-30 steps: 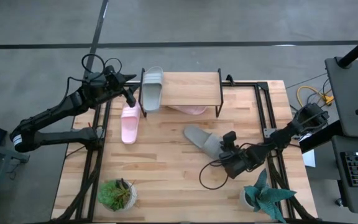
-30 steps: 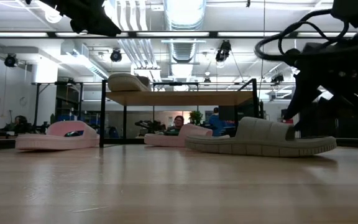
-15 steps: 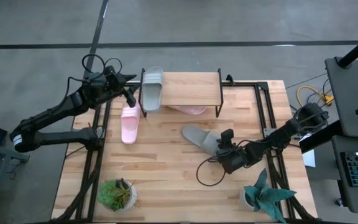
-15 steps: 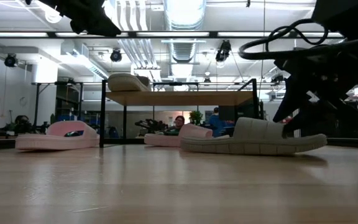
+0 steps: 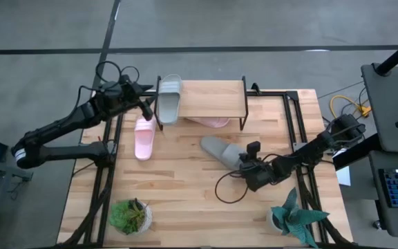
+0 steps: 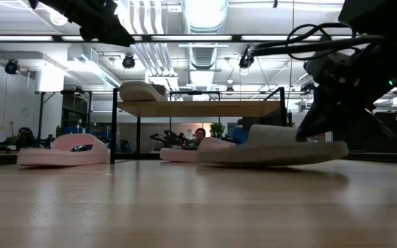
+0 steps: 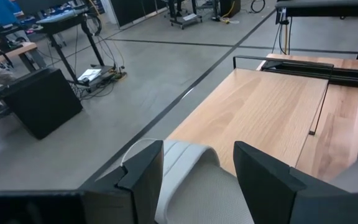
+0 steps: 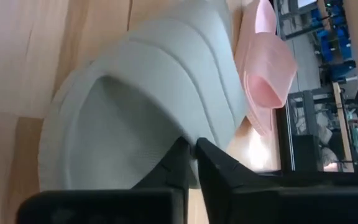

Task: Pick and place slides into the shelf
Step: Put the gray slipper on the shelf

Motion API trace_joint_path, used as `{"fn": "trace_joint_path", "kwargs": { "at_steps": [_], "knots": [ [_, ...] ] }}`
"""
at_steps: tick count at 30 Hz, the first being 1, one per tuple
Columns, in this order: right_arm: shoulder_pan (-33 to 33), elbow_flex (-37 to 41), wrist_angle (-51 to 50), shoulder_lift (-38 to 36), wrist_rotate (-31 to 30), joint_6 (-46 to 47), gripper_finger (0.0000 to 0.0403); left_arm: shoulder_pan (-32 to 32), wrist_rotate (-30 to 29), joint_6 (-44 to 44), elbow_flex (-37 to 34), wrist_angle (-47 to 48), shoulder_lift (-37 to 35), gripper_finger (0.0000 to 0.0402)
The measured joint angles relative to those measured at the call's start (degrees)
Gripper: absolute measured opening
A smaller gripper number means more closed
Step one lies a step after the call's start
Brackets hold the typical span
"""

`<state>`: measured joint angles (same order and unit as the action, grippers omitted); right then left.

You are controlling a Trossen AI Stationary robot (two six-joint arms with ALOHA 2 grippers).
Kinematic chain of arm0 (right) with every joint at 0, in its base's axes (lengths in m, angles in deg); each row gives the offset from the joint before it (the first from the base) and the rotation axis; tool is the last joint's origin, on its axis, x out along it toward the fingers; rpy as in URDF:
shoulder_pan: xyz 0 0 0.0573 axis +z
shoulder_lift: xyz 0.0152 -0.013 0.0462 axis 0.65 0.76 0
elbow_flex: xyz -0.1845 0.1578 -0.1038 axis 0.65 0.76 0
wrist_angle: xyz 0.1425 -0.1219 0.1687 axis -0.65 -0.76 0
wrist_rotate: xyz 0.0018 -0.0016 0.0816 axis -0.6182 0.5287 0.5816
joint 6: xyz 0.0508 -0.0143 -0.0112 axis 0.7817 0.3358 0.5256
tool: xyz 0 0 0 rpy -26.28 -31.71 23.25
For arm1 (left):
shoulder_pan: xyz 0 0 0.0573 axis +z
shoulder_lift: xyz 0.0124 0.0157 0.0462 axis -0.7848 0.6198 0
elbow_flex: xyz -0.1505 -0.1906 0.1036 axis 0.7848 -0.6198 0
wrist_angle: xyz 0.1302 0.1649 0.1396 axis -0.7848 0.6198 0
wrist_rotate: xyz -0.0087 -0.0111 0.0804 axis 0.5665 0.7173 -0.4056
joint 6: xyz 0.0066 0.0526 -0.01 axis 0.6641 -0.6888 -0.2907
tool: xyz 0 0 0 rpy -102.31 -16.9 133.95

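Right gripper (image 5: pixel 249 166) jaws pinched on grey slide (image 5: pixel 220 150); left gripper (image 5: pixel 146 107) jaws apart, empty

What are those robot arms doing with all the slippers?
They are putting slides on a little shelf. The right gripper has its jaws shut on a grey slide in the middle of the table, its toe end lifted off the wood. The left gripper sits open near another grey slide on the shelf. One pink slide lies beside the shelf, another under it.

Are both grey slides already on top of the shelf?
No: the high view shows one grey slide on the shelf, while the other grey slide is out over the table.
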<state>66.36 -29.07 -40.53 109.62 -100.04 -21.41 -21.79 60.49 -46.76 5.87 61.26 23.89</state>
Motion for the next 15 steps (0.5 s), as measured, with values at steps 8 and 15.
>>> {"fn": "trace_joint_path", "kwargs": {
  "at_steps": [8, 15],
  "knots": [
    [0.04, -0.03, 0.37, -0.07, -3.17, 2.47, 0.0009, 0.0, 0.0, -0.13, 0.01, 0.02, 2.49, 0.018],
    [0.04, -2.11, 1.65, -2.77, -5.34, 0.81, 0.0009, -0.02, 0.05, -2.69, 0.0, -2.53, 3.15, 0.018]
  ]
}}
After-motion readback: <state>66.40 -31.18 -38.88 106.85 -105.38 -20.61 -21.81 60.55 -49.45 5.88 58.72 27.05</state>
